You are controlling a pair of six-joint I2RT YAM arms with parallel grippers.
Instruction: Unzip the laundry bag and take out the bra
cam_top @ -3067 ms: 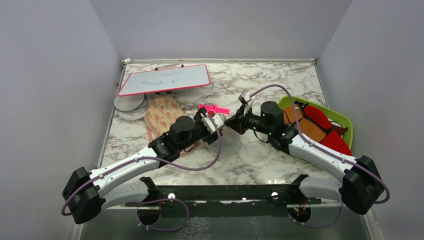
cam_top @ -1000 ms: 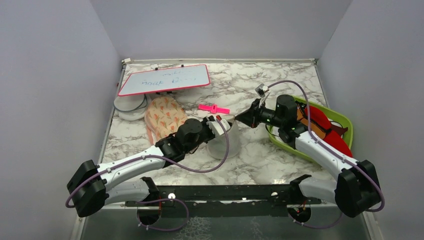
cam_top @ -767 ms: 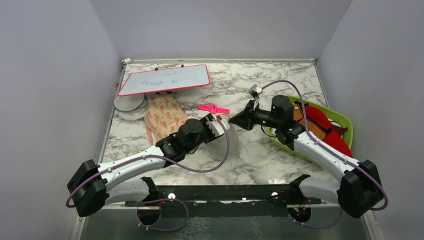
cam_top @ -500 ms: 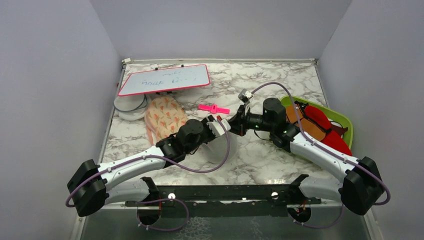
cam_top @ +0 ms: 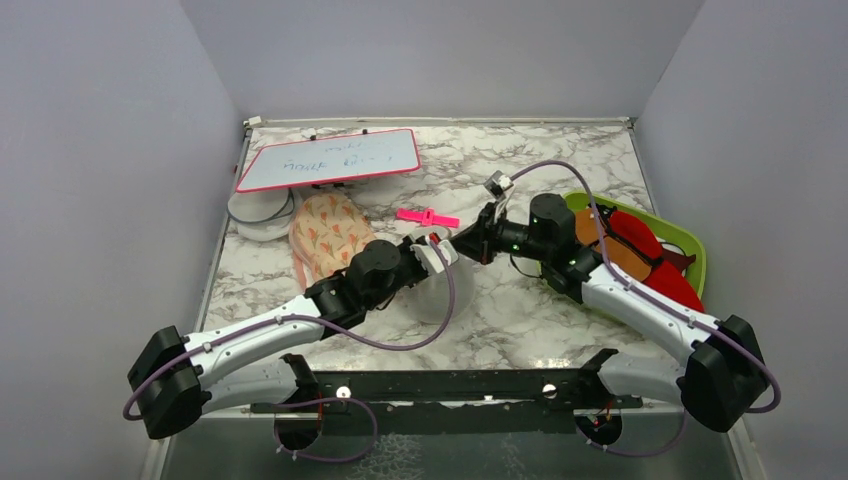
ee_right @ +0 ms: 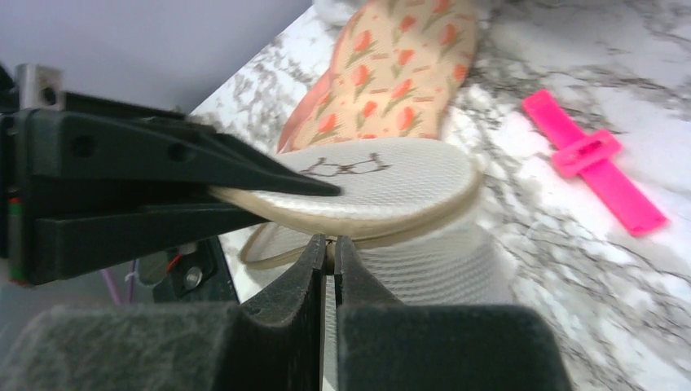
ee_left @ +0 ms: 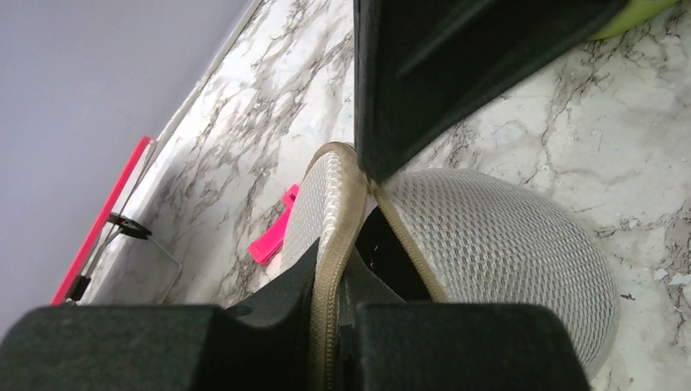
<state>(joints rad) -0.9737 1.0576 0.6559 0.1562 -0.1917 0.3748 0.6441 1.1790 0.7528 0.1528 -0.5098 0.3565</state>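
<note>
- Clamps the left gripper (ee_left: 330, 285) on the beige rim of the bag (ee_left: 497, 261), at its upper half, one finger over the mesh and one under.
- Pinches the right gripper (ee_right: 329, 244) tight on a small beige bit at the seam, just under that raised rim; too small to tell zip pull from tape.
- Faces the two grippers tip to tip across the rim, close together.
- Between both grippers: the bag, lower dome hanging above the table (cam_top: 520, 320), halves parted beside the left gripper, a dark gap inside with contents not readable.
- Just ahead of the left gripper's upper finger: a small black mark on the mesh top.
- Past the bag from the right gripper: the pouch (ee_right: 391, 65), just behind the bag.
- Ahead and to the right of the right gripper's tips: the clip (ee_right: 599, 163), flat on the marble, apart from the bag.
- Behind the right gripper, beside its arm: the tray (cam_top: 700, 262) with red and orange garments.
</note>
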